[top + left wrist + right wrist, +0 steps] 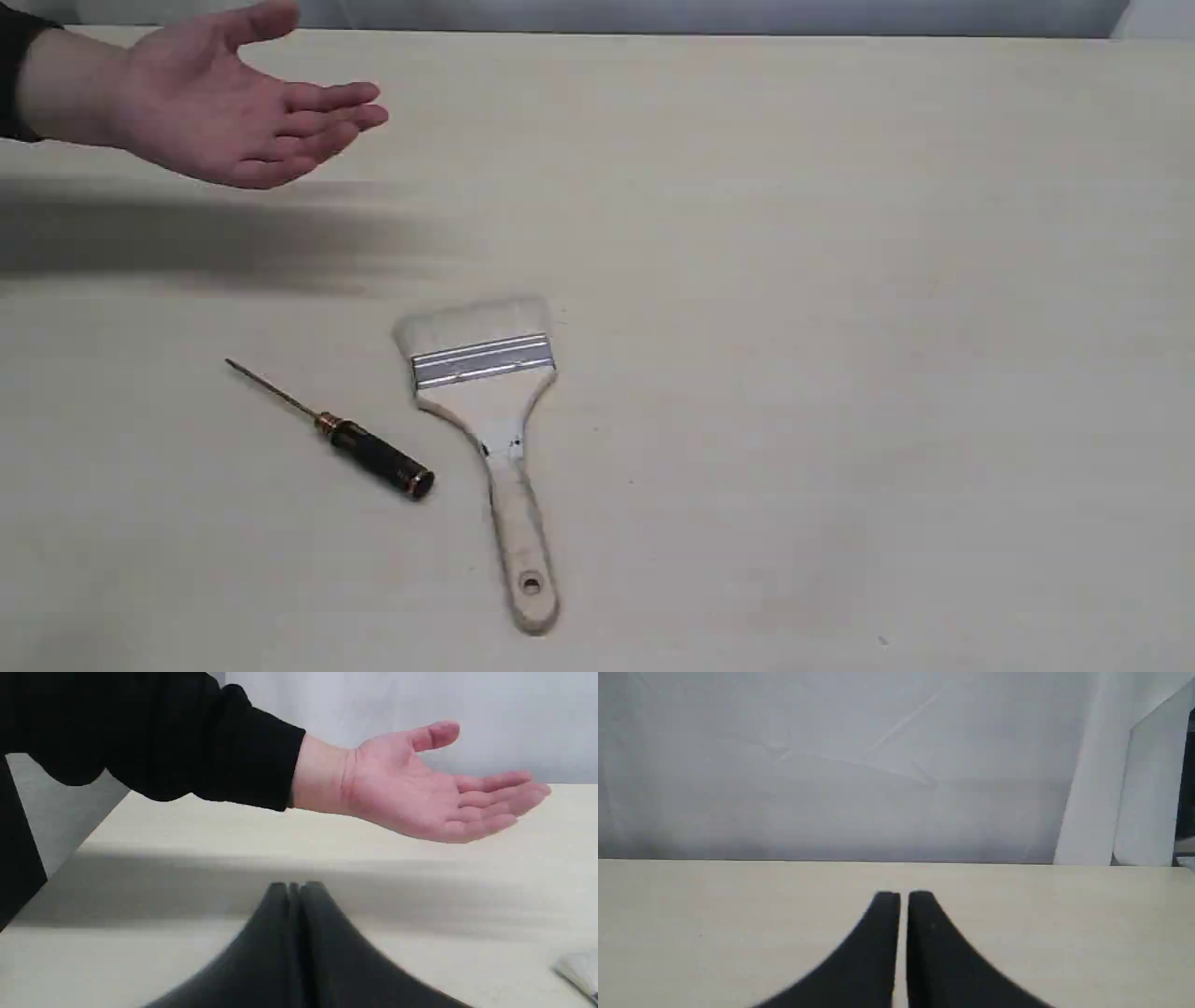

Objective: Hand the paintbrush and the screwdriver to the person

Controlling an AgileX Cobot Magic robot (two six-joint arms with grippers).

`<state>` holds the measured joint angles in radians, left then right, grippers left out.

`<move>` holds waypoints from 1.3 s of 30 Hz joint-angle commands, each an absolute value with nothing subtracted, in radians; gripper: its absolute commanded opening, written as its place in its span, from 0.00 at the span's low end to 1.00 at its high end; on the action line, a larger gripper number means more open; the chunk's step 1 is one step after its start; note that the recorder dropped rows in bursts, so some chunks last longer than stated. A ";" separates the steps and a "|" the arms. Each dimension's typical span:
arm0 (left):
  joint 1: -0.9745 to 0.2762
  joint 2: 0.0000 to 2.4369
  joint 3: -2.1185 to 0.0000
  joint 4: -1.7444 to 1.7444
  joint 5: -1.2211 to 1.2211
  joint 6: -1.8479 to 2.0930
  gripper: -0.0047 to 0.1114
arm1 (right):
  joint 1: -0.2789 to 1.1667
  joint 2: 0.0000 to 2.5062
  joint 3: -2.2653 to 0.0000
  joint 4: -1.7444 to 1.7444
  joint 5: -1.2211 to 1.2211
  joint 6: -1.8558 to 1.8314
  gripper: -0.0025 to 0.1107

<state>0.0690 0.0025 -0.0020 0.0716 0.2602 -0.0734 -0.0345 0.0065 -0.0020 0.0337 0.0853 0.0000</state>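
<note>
Nearest, we are seeing the left gripper (294,885) with its jaws pressed together and the right gripper (903,893) with only a thin slit between its jaws; both are holding nothing. On the table (840,373), the paintbrush (495,439) is lying flat, handle toward the exterior camera, and the screwdriver (329,422) is lying just beside it on the left, not touching it. Farthest, the person's hand (215,112) is waiting open, palm up, above the table's far left. We are judging that neither handover has begun: both tools are awaiting pickup. We are finding no brand, label or writing to read.
</note>
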 commanded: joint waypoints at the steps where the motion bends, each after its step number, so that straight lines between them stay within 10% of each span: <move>1: 0.063 0.000 0.000 0.067 0.250 -0.075 0.04 | -0.032 0.000 0.000 0.045 0.084 0.000 0.06; 16: 0.063 0.000 0.000 0.071 0.249 -0.075 0.04 | -0.032 0.000 0.000 0.278 -0.032 0.015 0.07; 26: 0.063 0.000 0.000 0.071 0.249 -0.075 0.04 | 0.200 0.018 -0.139 0.226 -0.071 0.116 0.44; 39: 0.063 0.000 0.000 0.069 0.249 -0.075 0.04 | 0.602 0.842 -0.788 0.115 0.445 -0.014 0.45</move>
<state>0.0690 0.0025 -0.0020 0.0716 0.2602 -0.0734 0.5760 0.7176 -0.7112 0.1410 0.3183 0.0059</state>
